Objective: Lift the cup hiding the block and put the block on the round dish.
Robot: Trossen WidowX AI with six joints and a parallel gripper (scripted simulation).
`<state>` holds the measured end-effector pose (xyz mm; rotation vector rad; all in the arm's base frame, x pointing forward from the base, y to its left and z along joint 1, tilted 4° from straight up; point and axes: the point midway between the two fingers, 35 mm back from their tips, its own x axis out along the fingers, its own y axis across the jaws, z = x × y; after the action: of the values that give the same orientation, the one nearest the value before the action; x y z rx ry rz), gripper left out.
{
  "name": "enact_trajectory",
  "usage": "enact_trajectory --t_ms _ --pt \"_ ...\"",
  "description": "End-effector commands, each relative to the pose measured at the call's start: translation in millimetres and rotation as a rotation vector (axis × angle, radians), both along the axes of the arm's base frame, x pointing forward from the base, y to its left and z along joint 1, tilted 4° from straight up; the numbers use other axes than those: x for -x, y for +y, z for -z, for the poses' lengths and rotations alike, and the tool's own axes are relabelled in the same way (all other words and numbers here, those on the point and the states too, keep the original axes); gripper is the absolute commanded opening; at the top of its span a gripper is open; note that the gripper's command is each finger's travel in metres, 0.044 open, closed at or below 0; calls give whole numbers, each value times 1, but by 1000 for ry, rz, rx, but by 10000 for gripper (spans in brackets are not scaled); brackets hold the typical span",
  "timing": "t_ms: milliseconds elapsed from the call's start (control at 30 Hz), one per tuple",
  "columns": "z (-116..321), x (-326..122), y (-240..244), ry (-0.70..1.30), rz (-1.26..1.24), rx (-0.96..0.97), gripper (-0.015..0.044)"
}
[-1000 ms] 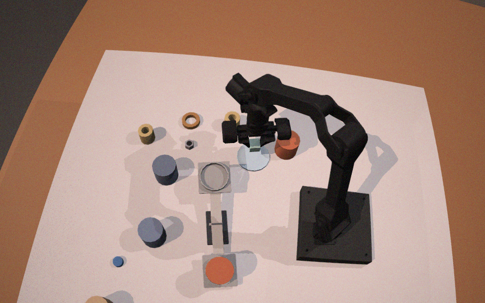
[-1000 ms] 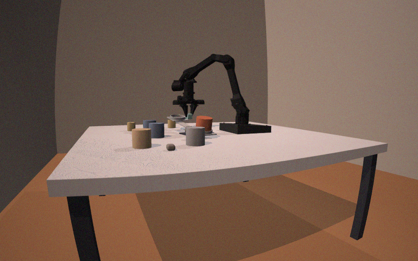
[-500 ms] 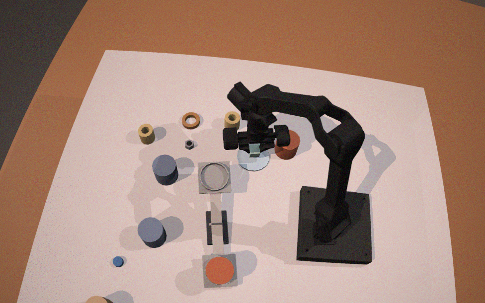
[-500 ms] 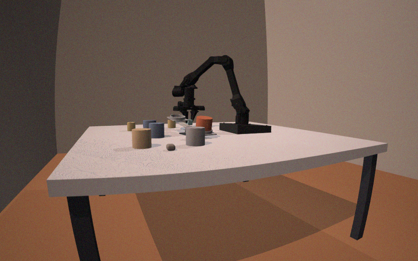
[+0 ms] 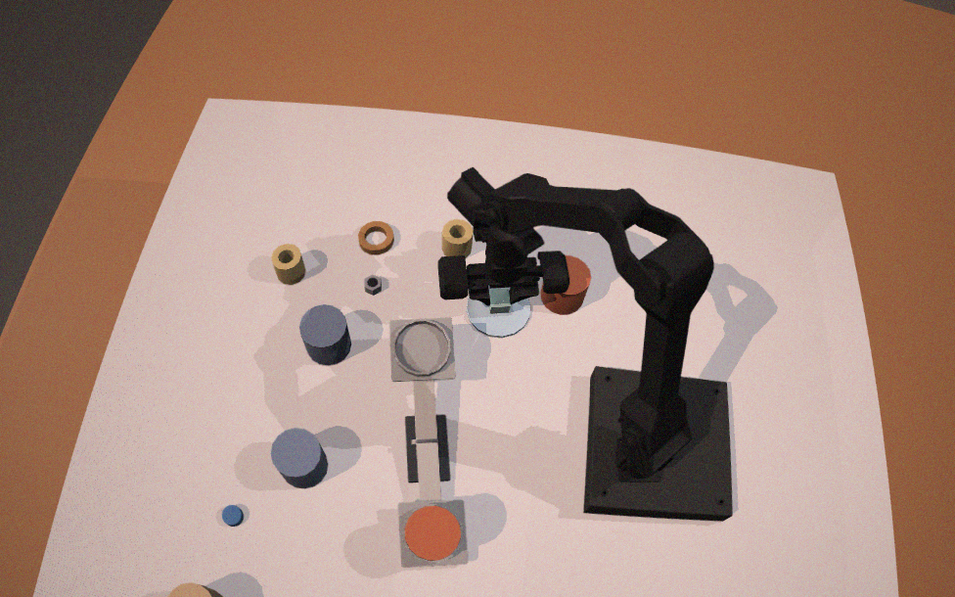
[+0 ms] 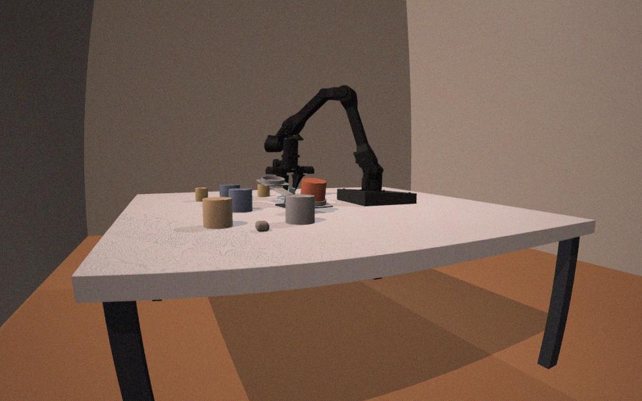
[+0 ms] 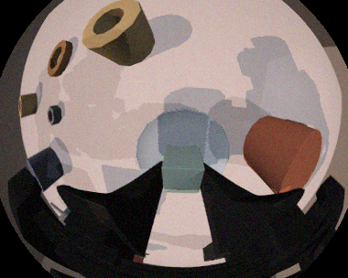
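My gripper (image 5: pixel 499 294) (image 6: pixel 292 188) (image 7: pixel 181 165) points down and is shut on a small pale green block (image 5: pixel 499 302) (image 7: pixel 183 178). It holds the block low over the round light-blue dish (image 5: pixel 499 326) (image 7: pixel 146 145); any gap below it is hard to judge. One orange-red cup (image 5: pixel 565 295) (image 7: pixel 277 148) stands on the table just right of the dish, not over it. The other orange-red cup (image 5: pixel 432 532) (image 6: pixel 313 189) stands on the near end of the balance (image 5: pixel 425 404). The balance's far pan (image 5: pixel 422 348) (image 6: pixel 271 180) is raised and empty.
A tan hollow cylinder (image 5: pixel 456 241) (image 7: pixel 131 38) stands behind the dish. Two blue-grey cylinders (image 5: pixel 327 338) (image 5: pixel 300 461) stand left of the balance. An orange ring (image 5: pixel 364 247) and a hex nut (image 5: pixel 368 288) lie at the back left. The black arm base (image 5: pixel 614 445) is at the right.
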<state>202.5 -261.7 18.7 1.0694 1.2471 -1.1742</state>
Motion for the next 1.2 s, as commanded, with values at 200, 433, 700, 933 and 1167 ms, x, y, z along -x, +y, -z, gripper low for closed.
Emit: enact_trajectory --t_ms 200,433,700,933,1167 --pt "3 0 0 1 0 -1 131" --pt "3 0 0 1 0 -1 315" --pt "-13 -8 1 -38 -12 21 440" --pt "-51 -2 3 4 -5 -3 440" --pt "-63 -2 4 5 -6 -4 440"
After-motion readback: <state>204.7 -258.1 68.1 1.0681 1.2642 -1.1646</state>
